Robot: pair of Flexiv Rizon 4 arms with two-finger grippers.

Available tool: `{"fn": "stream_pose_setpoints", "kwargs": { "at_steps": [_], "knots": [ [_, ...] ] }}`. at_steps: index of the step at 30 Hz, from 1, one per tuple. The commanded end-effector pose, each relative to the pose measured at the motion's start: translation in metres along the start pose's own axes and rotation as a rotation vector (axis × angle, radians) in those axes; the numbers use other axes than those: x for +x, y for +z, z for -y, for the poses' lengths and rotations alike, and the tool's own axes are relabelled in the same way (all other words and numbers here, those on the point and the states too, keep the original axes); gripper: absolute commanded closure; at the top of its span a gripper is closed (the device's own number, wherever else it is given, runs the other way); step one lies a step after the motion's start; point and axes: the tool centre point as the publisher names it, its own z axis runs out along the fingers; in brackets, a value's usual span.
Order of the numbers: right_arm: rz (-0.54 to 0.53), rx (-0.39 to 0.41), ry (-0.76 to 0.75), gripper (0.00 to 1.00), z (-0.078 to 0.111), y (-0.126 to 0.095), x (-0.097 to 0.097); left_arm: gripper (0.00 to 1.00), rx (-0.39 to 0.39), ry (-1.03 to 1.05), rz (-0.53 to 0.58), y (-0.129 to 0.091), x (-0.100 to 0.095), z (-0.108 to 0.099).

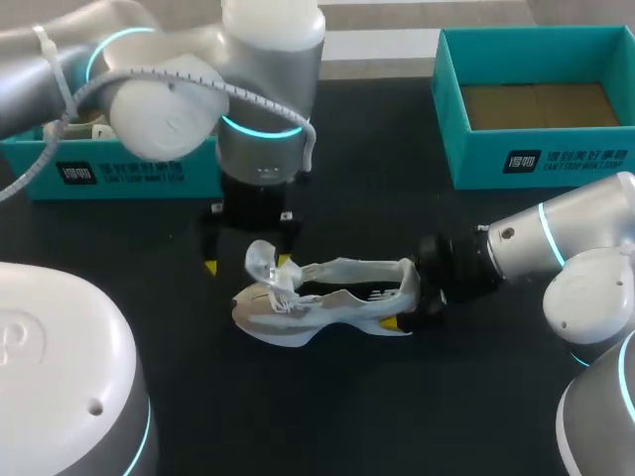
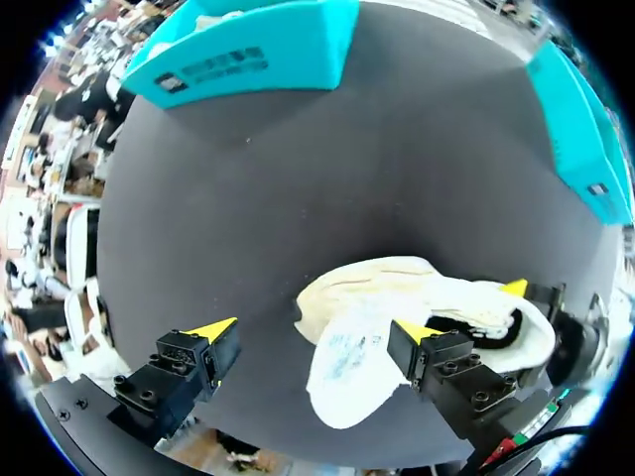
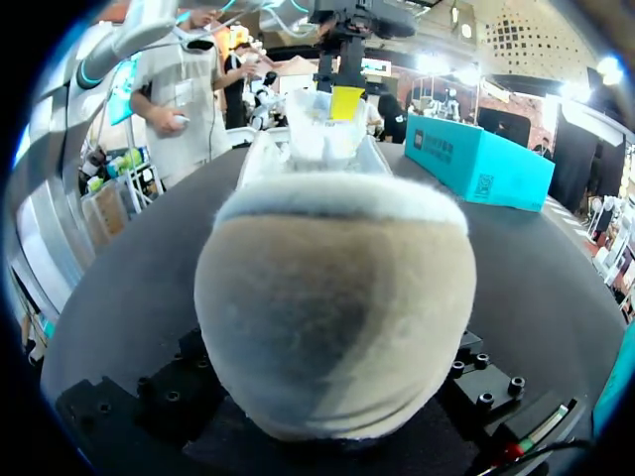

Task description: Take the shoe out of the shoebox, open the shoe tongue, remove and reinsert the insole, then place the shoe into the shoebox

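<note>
One white shoe (image 1: pixel 327 293) lay on the black bench (image 1: pixel 397 397), outside both boxes and between the two arms. Its toe pointed toward the left arm's side and its heel toward the right arm's side.

Two grippers were at the shoe, one at each end. The left gripper (image 1: pixel 248 263) hung over the toe end with its two yellow-tipped fingers spread wide apart and nothing held between them. One fingertip (image 1: pixel 285 260) was just beside the shoe's raised tongue (image 1: pixel 263 260), and the other stood off the shoe, over bare bench. In the left wrist view, the shoe lay under and ahead of only one of those fingers.

The right gripper (image 1: pixel 412 297) was clamped on the shoe's heel. One yellow tip showed on the heel's near side in the head view, and one on its other side in the left wrist view. In the right wrist view, the heel filled the space ahead of the gripper and hid its fingers.

Two teal shoeboxes stood beyond the shoe, well apart from it. The open shoebox (image 1: pixel 536 159) was beyond the heel end, with one bare cardboard floor showing inside. The second shoebox (image 1: pixel 119 174) was beyond the toe end, partly hidden by the left arm.
</note>
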Motion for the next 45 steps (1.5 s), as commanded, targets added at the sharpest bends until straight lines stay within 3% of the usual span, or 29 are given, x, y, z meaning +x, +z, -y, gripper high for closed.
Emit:
{"fn": "stream_pose_setpoints", "kwargs": {
  "at_steps": [1, 7, 11, 13, 17, 23, 24, 26, 33, 45],
  "knots": [
    [0.001, 0.004, 0.001, 1.0, 0.0, 0.001, -0.001, 0.0, 0.089, 0.257, -0.101, -0.035, -0.005, 0.004],
    [0.001, 0.004, 0.001, 1.0, 0.0, 0.001, -0.001, 0.0, 0.129, 0.644, -0.131, -0.068, 0.017, 0.012],
    [0.001, 0.004, 0.001, 1.0, 0.0, 0.001, -0.001, 0.0, 0.188, 1.048, -0.109, -0.084, 0.04, 0.013],
    [0.001, 0.004, 0.001, 1.0, 0.0, 0.001, -0.001, 0.0, 0.216, 1.284, -0.145, -0.092, 0.049, 0.011],
    [0.001, 0.004, 0.001, 1.0, 0.0, 0.001, -0.001, 0.0, 0.261, 1.599, -0.109, -0.102, 0.075, 0.003],
    [0.001, 0.004, 0.001, 1.0, 0.0, 0.001, -0.001, 0.0, 0.303, 1.89, -0.151, -0.111, 0.098, -0.012],
    [0.001, 0.004, 0.001, 1.0, 0.0, 0.001, -0.001, 0.17, 0.308, 1.917, -0.151, -0.112, 0.102, -0.015],
    [0.001, 0.004, 0.001, 1.0, 0.0, 0.001, -0.001, 1.0, 0.308, 1.969, -0.17, -0.113, 0.107, -0.018],
    [0.001, 0.004, 0.001, 1.0, 0.0, 0.001, -0.001, 1.0, 0.273, 2.12, -0.346, -0.113, 0.112, -0.021],
    [0.001, 0.004, 0.001, 1.0, 0.0, 0.001, -0.001, 1.0, 0.264, 2.107, -0.347, -0.114, 0.112, -0.021]
  ]
}}
